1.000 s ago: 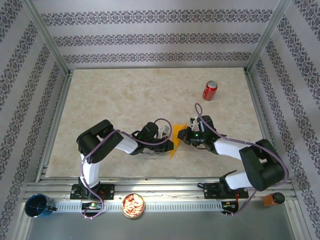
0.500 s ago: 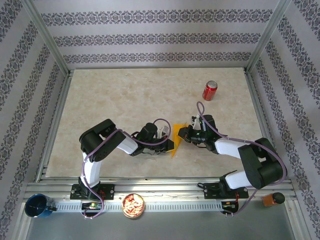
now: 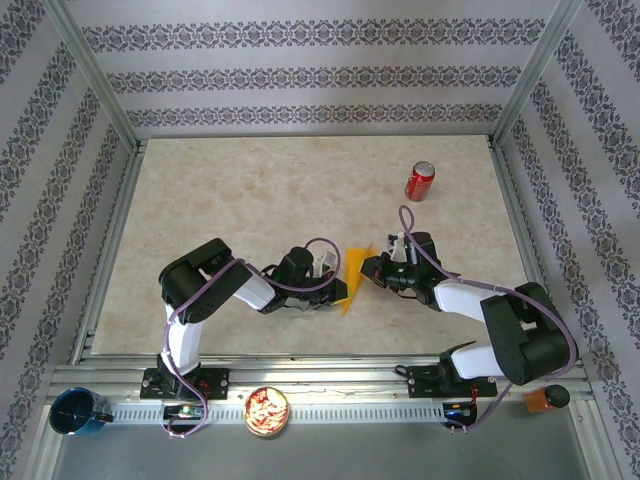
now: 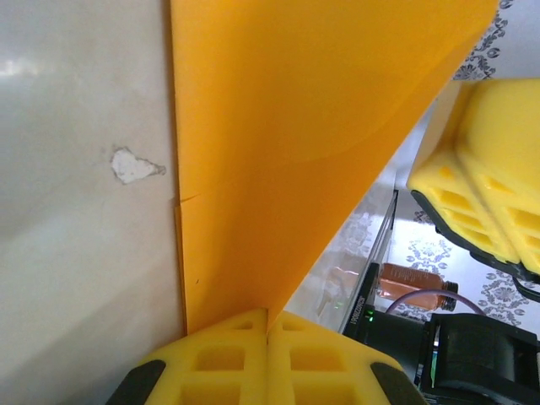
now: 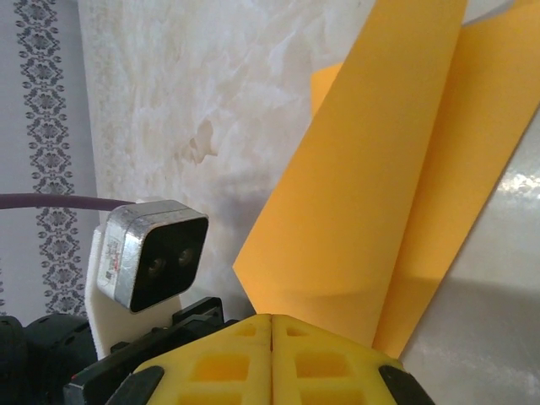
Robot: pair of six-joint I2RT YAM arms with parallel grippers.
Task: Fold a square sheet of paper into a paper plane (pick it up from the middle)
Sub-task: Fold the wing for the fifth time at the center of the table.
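square sheet of paper [image 4: 295, 126]: smooth, matt | table [image 3: 250, 200]: glossy, stone-look

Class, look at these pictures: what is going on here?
Two robot arms hold one orange-yellow sheet of paper between them. The left gripper is shut on one edge, the right gripper on the opposite side. The sheet is folded into layers but is no plane yet. A red soda can stands apart, farther back.
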